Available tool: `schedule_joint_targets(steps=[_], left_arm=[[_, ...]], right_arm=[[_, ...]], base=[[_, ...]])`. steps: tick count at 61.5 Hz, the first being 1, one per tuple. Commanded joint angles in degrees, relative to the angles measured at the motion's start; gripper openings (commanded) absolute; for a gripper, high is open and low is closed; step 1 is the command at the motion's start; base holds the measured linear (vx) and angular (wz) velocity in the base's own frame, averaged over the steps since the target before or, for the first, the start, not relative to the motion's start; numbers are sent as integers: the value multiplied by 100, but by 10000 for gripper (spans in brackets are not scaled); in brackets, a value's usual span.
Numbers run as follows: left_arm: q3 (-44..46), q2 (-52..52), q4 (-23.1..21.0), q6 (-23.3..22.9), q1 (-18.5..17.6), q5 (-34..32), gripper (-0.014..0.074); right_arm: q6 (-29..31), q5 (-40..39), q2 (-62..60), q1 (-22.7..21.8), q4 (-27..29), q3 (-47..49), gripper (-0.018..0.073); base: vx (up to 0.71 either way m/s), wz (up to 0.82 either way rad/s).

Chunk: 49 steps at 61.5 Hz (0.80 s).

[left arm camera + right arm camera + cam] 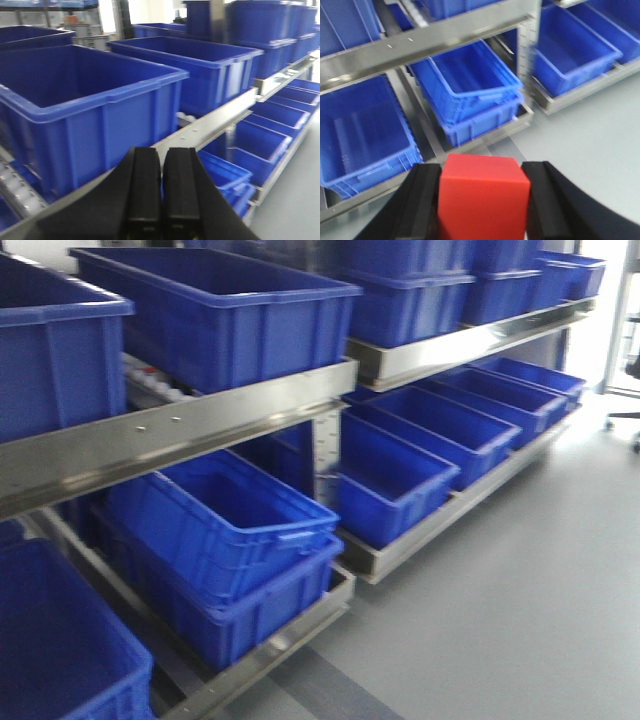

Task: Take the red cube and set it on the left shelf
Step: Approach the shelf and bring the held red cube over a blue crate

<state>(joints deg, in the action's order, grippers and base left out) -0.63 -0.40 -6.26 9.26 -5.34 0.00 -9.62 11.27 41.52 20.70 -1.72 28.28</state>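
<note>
The red cube (482,197) fills the space between the two black fingers of my right gripper (483,175), which is shut on it, held above the grey floor in front of the shelving. In the left wrist view my left gripper (161,155) is shut, its fingers pressed together with nothing between them, pointing at the metal rail of the left shelf (215,122). The front view shows the left shelf (180,435) with blue bins but neither gripper nor the cube.
Large blue bins (215,310) sit on the upper shelf level, and stacked blue bins (225,540) sit on the lower level. A second shelf unit (450,450) with more blue bins stands to the right. Grey floor (520,600) lies in front.
</note>
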Motion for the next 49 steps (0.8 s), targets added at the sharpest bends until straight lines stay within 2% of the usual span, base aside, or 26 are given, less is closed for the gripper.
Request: schedule_joint_targets(steps=[1,26,49], left_arm=[[-126,34,-49,-10,9,-480,106],[-126,34,-49,-10,9,-480,106],[-126,34,-49,-10,9,-480,106]], right_arm=[[26,-457,-7,-13,-52,173,57],[26,-457,-7,-13,-52,173,57],[26,-457,-7,-13,-52,173,57]], base=[[46,61],[41,58],[22,71]])
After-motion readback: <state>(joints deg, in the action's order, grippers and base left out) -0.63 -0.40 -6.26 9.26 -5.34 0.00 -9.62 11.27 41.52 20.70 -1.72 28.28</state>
